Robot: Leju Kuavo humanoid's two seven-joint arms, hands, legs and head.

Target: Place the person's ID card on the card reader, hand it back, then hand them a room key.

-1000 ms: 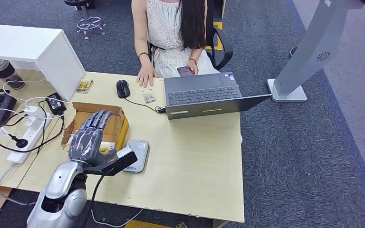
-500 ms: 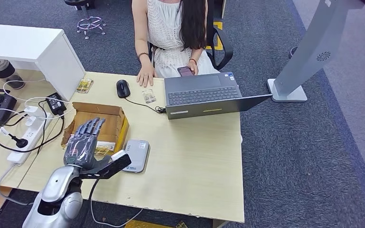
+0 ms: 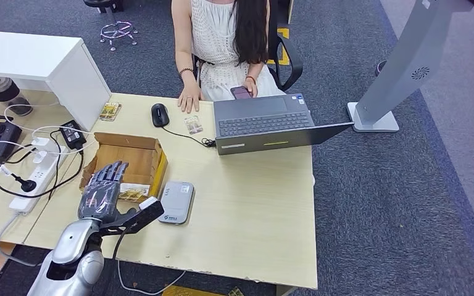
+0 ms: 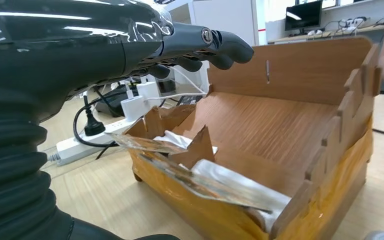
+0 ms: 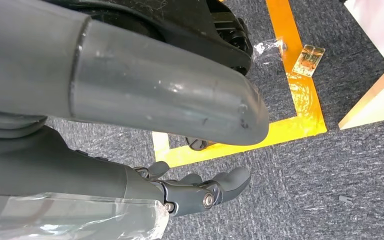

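just right of the left hand [image 3: 100, 195], card reader [image 3: 176, 201], fingers [image 3: 112, 171] released, holding nothing

An open laptop [image 3: 265, 123] is set at the far edge of the bench [image 3: 253, 209], with a black mouse [image 3: 159, 115] to its left, joined to it by a cable. A white power strip [image 3: 34, 176] with black plugs is laid at the left side. A white cabinet [image 3: 43, 65] is placed beyond it. A grey stand [image 3: 401, 74] is seen on the carpet to the right.
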